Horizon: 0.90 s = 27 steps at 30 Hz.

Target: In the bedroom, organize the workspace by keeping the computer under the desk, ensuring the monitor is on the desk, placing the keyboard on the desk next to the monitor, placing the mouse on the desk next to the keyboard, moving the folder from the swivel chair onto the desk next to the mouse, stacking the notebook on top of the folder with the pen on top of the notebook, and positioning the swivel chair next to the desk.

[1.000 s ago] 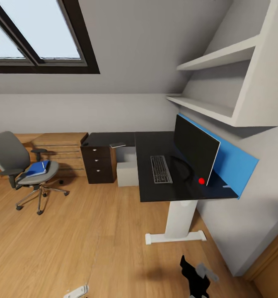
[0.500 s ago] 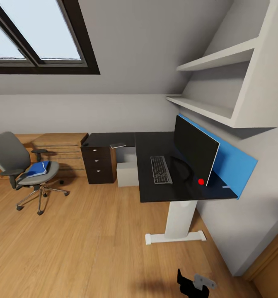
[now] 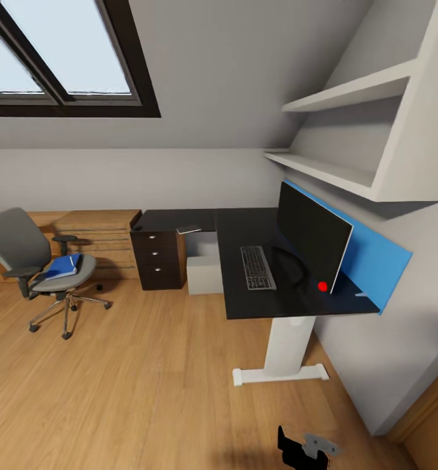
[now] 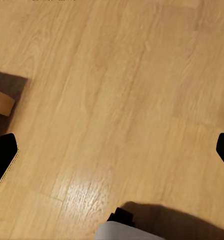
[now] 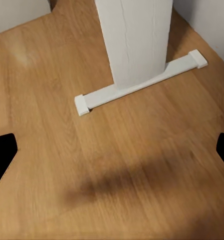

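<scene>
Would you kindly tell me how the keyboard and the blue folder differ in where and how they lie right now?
The keyboard lies flat on the black desk in front of the monitor; the folder rests on the swivel chair seat, away from the desk. The keyboard is silver-grey with dark keys and long and narrow; the folder is bright blue and broader. Both are flat, thin rectangles.

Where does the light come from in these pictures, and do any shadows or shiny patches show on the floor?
Head view: daylight enters through the skylight, and the swivel chair casts a soft shadow. Left wrist view: a pale sheen lies on the floor boards. Right wrist view: a blurred dark shadow crosses the floor before the desk's white pedestal leg.
</scene>
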Tool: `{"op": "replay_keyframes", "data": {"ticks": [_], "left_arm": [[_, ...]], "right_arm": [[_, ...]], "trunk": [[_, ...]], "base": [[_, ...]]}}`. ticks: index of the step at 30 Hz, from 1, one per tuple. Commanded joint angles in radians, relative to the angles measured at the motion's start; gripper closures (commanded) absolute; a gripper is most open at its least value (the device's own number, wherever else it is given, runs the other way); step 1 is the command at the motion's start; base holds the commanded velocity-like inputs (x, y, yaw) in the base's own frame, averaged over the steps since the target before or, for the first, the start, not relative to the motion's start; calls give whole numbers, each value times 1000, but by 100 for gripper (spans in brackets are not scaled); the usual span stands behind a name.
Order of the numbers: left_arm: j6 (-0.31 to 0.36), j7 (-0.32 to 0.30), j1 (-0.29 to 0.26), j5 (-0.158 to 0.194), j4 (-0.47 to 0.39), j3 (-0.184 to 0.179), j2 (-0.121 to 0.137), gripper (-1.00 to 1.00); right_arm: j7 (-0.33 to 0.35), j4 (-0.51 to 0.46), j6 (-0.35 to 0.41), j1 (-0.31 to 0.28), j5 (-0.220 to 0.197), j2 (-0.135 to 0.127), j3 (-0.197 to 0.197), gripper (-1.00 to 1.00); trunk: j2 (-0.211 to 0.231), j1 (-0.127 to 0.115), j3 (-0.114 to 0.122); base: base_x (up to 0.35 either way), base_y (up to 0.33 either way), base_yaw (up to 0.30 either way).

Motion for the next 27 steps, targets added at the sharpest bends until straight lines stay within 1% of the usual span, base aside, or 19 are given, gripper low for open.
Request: {"op": "replay_keyframes", "data": {"ticks": [1, 3, 8, 11, 18, 19, 27], "left_arm": [[-6, 7, -1, 10, 1, -10, 1, -100], [-16, 8, -1, 7, 4, -17, 0, -100], [-22, 8, -1, 5, 5, -18, 0, -100], [-23, 8, -1, 5, 5, -18, 0, -100], [-23, 8, -1, 5, 13, -19, 0, -100], [-23, 8, -1, 5, 36, -22, -1, -100], [-23, 8, -1, 6, 42, -20, -1, -100]], "right_arm": [[-1, 2, -4, -1, -5, 1, 4, -100], [-2, 2, -10, 0, -4, 11, 4, -100], [-2, 2, -10, 0, -5, 13, 4, -100], [-3, 2, -10, 0, -5, 14, 4, -100], [-7, 2, -12, 0, -5, 18, 5, -100], [-8, 2, -25, 4, -4, 32, 5, -100], [-8, 2, -29, 16, -2, 37, 5, -100]], "trunk": [[-1, 0, -2], [-1, 0, -2], [-1, 0, -2], [-1, 0, -2], [-1, 0, -2], [-1, 0, -2], [-1, 0, -2]], "base": [[0, 282, 0], [3, 298, 0], [67, 301, 7], [157, 294, 116], [265, 226, 254], [295, 204, 279], [299, 192, 279]]}}
